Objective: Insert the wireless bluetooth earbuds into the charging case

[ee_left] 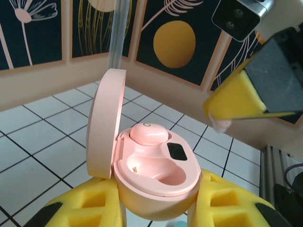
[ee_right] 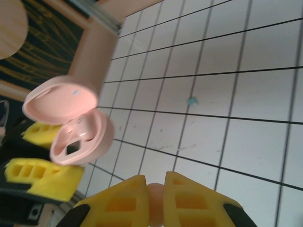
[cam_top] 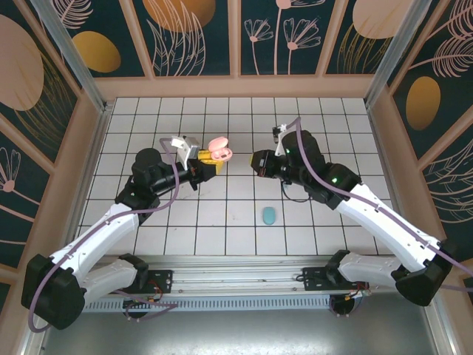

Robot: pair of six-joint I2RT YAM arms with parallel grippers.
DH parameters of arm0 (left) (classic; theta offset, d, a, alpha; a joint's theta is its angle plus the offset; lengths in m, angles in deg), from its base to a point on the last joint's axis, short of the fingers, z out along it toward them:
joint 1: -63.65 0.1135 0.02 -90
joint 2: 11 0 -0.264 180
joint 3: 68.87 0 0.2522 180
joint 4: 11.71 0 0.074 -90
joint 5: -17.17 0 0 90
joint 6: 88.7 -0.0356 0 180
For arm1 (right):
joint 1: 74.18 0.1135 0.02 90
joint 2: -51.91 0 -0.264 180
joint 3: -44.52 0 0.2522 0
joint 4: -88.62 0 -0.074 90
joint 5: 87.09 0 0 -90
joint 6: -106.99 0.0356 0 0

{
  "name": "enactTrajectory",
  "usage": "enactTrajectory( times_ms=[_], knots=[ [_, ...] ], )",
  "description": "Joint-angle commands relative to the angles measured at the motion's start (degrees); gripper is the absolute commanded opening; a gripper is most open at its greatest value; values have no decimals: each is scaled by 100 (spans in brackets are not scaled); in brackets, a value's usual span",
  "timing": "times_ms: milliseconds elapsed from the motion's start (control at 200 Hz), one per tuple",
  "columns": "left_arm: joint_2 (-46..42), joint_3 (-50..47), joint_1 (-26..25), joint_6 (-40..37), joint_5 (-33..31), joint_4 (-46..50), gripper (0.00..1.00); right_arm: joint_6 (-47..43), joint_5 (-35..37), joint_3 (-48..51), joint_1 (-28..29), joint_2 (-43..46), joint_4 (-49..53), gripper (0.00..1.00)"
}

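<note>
1. While the left gripper is clenching the open pink charging case by its base, one pink earbud is already sitting in the socket at 12 o'clock.
2. The near socket, at 6 o'clock, is standing empty.
3. The right gripper is pinching the second pink earbud, hovering at 3 o'clock of the case, apart from it.
4. A light blue bit, probably an earbud, and the closed teal case are lying on the tiles, so I judge about half is remaining.
</note>
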Motion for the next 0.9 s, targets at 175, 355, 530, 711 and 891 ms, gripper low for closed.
enactTrajectory(
  times_ms=[175, 355, 530, 711, 891],
  knots=[
    [-209, -326, 15, -63, -127, -652, 0, 42, -388, -529, 461, -153, -1050, 4],
    [-183, -367, 13, -129, -117, -704, 0, 66, -736, -635, 480, -390, -1382, 5],
    [-138, -338, 14, -99, -61, -783, 0, -18, -904, -736, 480, -788, -1534, 5],
    [-200, -404, 17, -151, -104, -750, 0, -75, -844, -927, 473, -1167, -1606, 5],
    [-267, -408, 19, -203, -126, -682, 0, -73, -967, -1038, 472, -1397, -1536, 5]
  ],
)
